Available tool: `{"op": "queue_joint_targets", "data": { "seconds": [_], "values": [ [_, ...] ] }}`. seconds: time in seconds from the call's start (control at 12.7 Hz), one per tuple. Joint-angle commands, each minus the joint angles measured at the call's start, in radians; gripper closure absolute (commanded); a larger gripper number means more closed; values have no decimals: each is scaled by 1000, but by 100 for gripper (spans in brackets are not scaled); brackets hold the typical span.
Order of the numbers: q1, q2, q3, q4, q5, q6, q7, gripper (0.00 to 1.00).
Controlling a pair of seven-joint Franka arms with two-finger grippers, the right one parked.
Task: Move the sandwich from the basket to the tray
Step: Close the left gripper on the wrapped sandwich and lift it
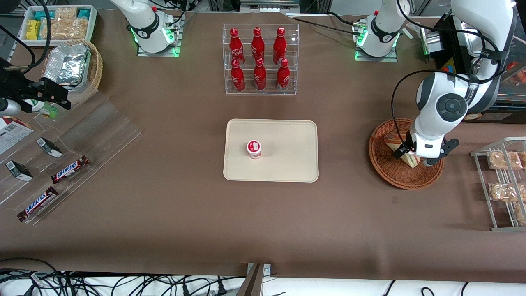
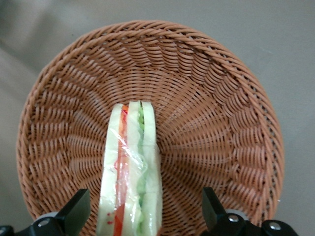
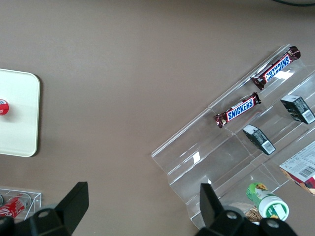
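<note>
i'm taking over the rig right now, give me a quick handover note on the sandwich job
Claw: open, still above the wicker basket, over the wrapped sandwich; the grip has not closed.
Sandwich: standing on edge in the basket, toward the working arm's end of the table.
Tray: mid-table, nearer the front camera than the rack of red bottles; a small red-lidded cup stands on it.
Done: approach over the basket.
Left: lower around the sandwich, close on it, lift it out, carry it to the tray, set it on a bare part away from the cup, release.
</note>
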Motion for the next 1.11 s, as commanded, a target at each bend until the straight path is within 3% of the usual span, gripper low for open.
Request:
{"op": "queue_joint_targets", "data": {
  "seconds": [0.0,0.79,1.03],
  "values": [
    [7,-18,-2,-32,80,7,-52,0],
    [3,25,-5,-30,95,8,-152,1],
    [3,25,-7,-26,95,5,-153,37]
  ]
}}
